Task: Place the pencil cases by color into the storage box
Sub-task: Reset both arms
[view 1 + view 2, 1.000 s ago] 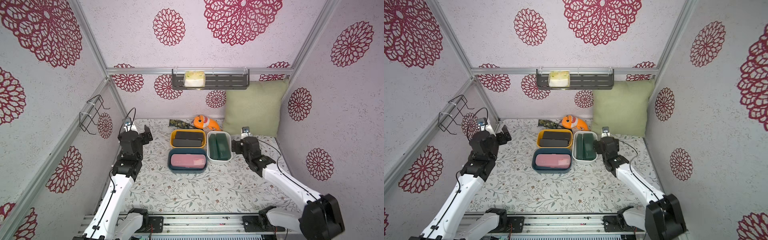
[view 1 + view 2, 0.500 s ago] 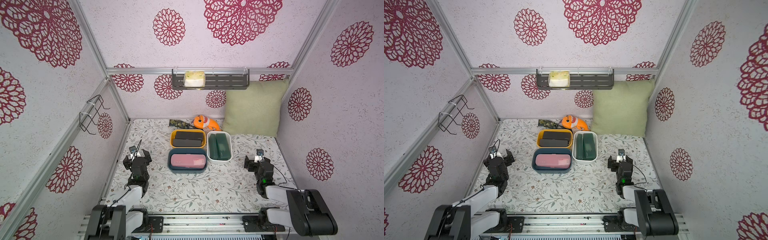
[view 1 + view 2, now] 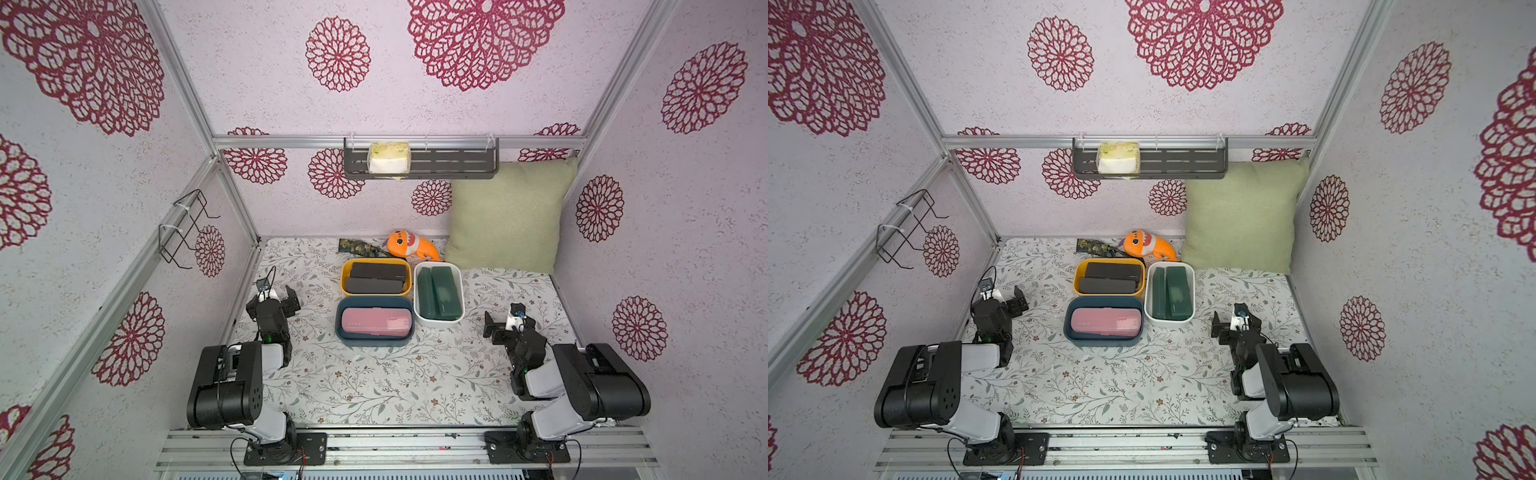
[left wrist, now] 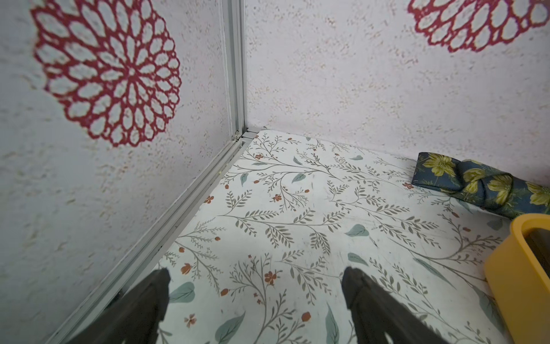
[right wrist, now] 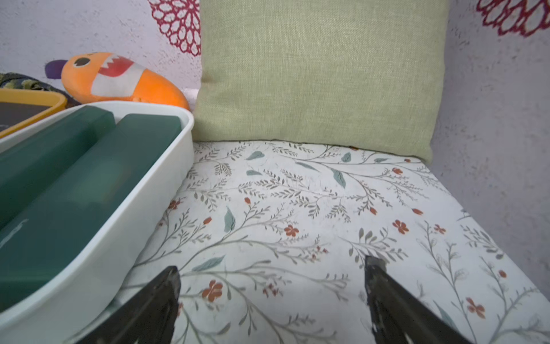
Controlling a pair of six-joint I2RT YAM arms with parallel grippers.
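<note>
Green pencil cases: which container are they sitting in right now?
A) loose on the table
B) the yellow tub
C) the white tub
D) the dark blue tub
C: in both top views the green cases lie side by side inside the white tub, and the right wrist view shows them there too.
</note>
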